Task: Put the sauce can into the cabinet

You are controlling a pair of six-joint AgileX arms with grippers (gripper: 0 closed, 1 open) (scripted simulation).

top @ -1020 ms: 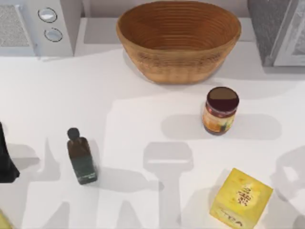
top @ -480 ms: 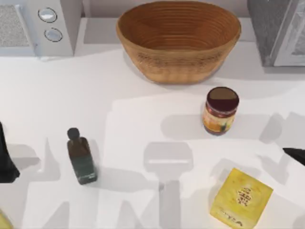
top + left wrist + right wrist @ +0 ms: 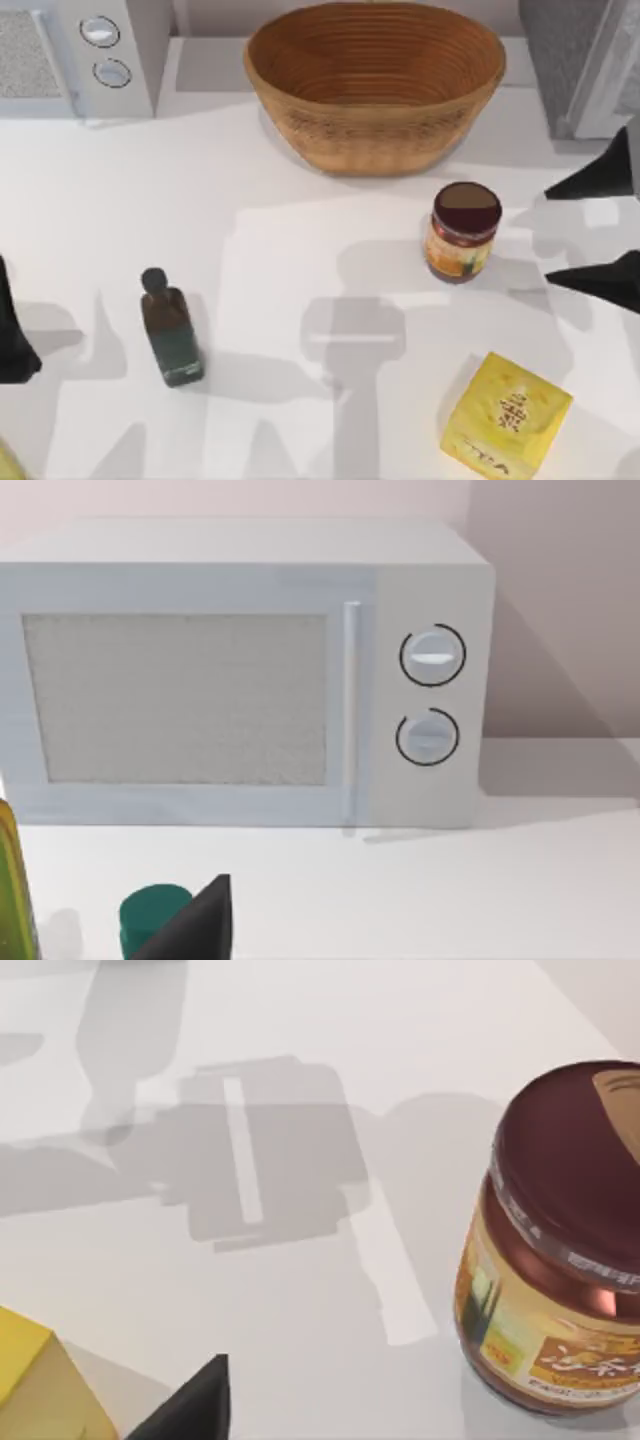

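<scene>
Since half a second ago the right gripper (image 3: 592, 228) has come in from the table's right edge: then only one dark fingertip showed low at that edge, and now two dark fingers (image 3: 600, 176) reach in, one above the other in the top view, spread wide with nothing between them and pointing toward the sauce can (image 3: 463, 231). The can, the basket, the bottle and the box lie where they lay before. The sauce can stands upright on the white table (image 3: 300, 250), right of centre, just in front of the woven basket (image 3: 375, 80) and apart from it; the gripper's tips are near the can on its right but do not touch it. In the right wrist view the can (image 3: 560, 1250) shows its maroon lid and orange-yellow label, with a corner of the yellow tea box (image 3: 40, 1390) nearby. The cabinet (image 3: 585, 60) stands at the far right corner, well behind the can. The yellow tea box (image 3: 505, 415) sits at the front right, the dark green bottle (image 3: 170, 330) upright at the front left. The left gripper (image 3: 12, 330) stays parked at the table's left edge, facing the white microwave (image 3: 240, 670) in its wrist view; whether its fingers are open or closed cannot be told.
</scene>
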